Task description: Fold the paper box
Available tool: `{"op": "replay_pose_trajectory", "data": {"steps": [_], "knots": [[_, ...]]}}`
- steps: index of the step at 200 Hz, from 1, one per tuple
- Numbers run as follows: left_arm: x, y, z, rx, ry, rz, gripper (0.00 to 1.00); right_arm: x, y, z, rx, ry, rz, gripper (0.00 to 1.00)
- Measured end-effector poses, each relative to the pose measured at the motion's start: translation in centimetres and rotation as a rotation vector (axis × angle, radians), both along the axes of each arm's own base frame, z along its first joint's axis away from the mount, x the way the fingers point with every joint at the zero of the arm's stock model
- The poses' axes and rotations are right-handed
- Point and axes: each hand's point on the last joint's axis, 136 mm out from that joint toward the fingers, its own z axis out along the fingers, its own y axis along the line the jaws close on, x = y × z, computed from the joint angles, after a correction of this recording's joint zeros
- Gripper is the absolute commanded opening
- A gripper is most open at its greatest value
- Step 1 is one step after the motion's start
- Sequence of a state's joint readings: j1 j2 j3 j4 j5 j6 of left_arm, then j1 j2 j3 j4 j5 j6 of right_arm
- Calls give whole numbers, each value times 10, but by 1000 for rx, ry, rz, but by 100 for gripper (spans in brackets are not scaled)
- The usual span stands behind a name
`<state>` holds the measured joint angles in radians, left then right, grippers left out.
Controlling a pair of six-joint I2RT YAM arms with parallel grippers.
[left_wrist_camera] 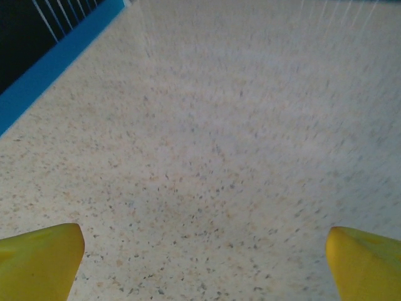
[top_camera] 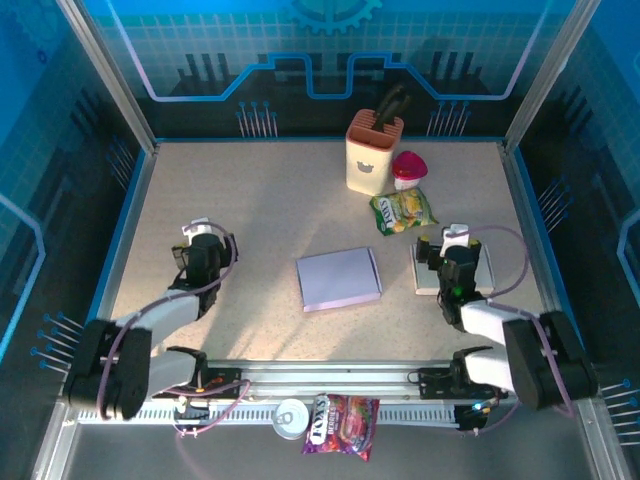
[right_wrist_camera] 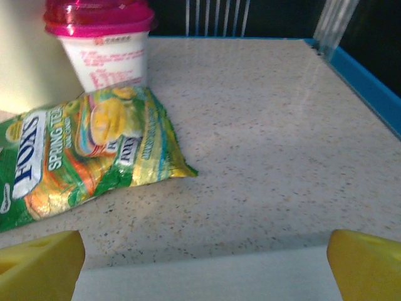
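The paper box [top_camera: 338, 278] is a flat lavender rectangle lying in the middle of the table, between the two arms. My left gripper [top_camera: 205, 247] is above the table to its left, well apart from it. In the left wrist view this gripper [left_wrist_camera: 203, 251] is open, its yellow fingertips [left_wrist_camera: 41, 260] spread wide over bare speckled tabletop. My right gripper [top_camera: 455, 257] sits to the right of the box, over a white flat box [top_camera: 480, 268]. That gripper [right_wrist_camera: 203, 251] is open too, with the pale box [right_wrist_camera: 200, 282] just below its yellow fingertips [right_wrist_camera: 366, 263] and nothing between them.
At the back stand a cream holder [top_camera: 374, 152] with dark handles, a pink-lidded cup [top_camera: 408, 168] and a green snack bag [top_camera: 403, 211]; the bag [right_wrist_camera: 81, 157] and cup [right_wrist_camera: 103, 44] lie ahead-left of the right gripper. A can [top_camera: 290, 418] and a purple candy bag [top_camera: 342, 423] sit by the near rail.
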<state>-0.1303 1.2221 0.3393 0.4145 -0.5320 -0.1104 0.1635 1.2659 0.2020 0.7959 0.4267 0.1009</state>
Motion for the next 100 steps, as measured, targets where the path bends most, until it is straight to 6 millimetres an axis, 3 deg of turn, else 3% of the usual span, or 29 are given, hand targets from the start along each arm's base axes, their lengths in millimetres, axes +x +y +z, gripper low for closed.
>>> {"op": "replay_pose_trajectory", "data": {"steps": [12,30,51,83,100], "knots": [[8,-6,-6,7,6,-49,99,6,3,0,-11,-22,26,100],[23,-16,2,4,-69,-116,99,13,3,-3,-12,-74,45,100],[35,-20,4,-7,-152,-154,99,8,6,-17,-23,-57,78,100],[35,-22,-22,-6,-146,-181,99,12,13,2,-24,-149,117,100],[37,-22,-15,-5,-177,-180,99,15,16,4,-28,-164,137,100]]}}
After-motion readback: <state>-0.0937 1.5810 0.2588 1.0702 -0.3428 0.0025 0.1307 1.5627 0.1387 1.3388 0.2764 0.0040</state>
